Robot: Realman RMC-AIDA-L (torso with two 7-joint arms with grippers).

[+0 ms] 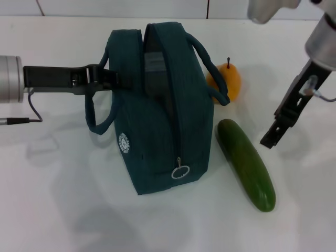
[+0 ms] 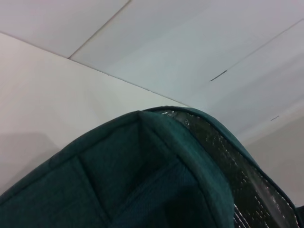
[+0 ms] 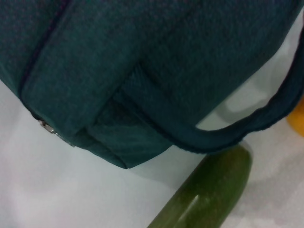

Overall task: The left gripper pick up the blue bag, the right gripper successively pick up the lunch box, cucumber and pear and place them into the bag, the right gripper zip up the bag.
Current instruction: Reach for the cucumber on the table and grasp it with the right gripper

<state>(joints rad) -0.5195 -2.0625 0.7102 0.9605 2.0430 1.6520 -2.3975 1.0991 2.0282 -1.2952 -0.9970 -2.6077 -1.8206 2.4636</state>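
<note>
Teal bag upright, left fingers at its handle

Teal-green bag [image 1: 157, 105] stands upright mid-tabletop [image 1: 52, 199], top zip open along most of its length; ring pull [image 1: 180, 171] hangs at the near end. A grey surface shows inside the opening (could be the lunch box lid, cannot tell). Left wrist view shows the bag's rim [image 2: 156, 142] close up, with silvery foil lining [image 2: 228, 156] on the inner wall.

Left gripper [image 1: 113, 79] reaches in level from the left side; its fingers are at the bag's left wall where the near loop handle [image 1: 94, 115] attaches. They appear closed on the top edge or handle, but exactly which part cannot be told.

Right gripper [image 1: 270, 137] hangs to the right of the bag, tilted, tips pointing down well above the tabletop and near the cucumber [image 1: 247, 163]. It holds nothing; whether its fingers are wide or narrow, cannot tell.

Cucumber lies on the tabletop just beside the bag's right wall, running near to far. Pear [image 1: 228, 80] sits beyond it, stem up, against the far loop handle [image 1: 210, 68]. Right wrist view: bag side [image 3: 142, 61], handle loop [image 3: 237, 133], cucumber end [image 3: 213, 190].
</note>
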